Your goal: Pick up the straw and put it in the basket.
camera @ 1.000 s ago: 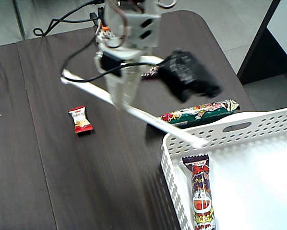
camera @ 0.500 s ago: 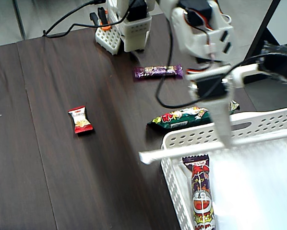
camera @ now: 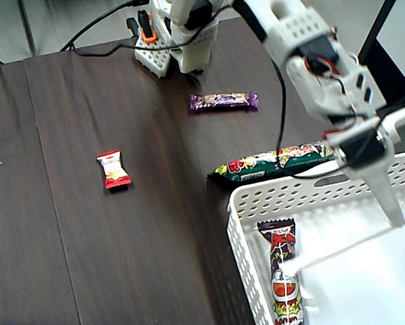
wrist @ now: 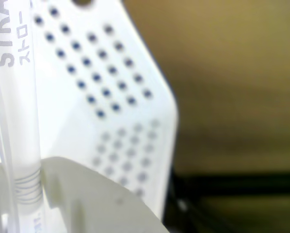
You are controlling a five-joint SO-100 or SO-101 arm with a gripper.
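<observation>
One straw (wrist: 24,121); one basket (camera: 246,203)

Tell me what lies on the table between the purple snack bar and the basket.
In the fixed view, the green snack bar lies between the purple snack bar and the basket, just beyond the basket's far wall.

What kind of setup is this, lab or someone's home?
Likely a hobby or lab desk, though I can't tell which: a dark wood-grain tabletop with the white robot arm base and loose black cables at its far edge, wrapped snacks scattered about, and a white perforated plastic basket as a drop bin.
</observation>
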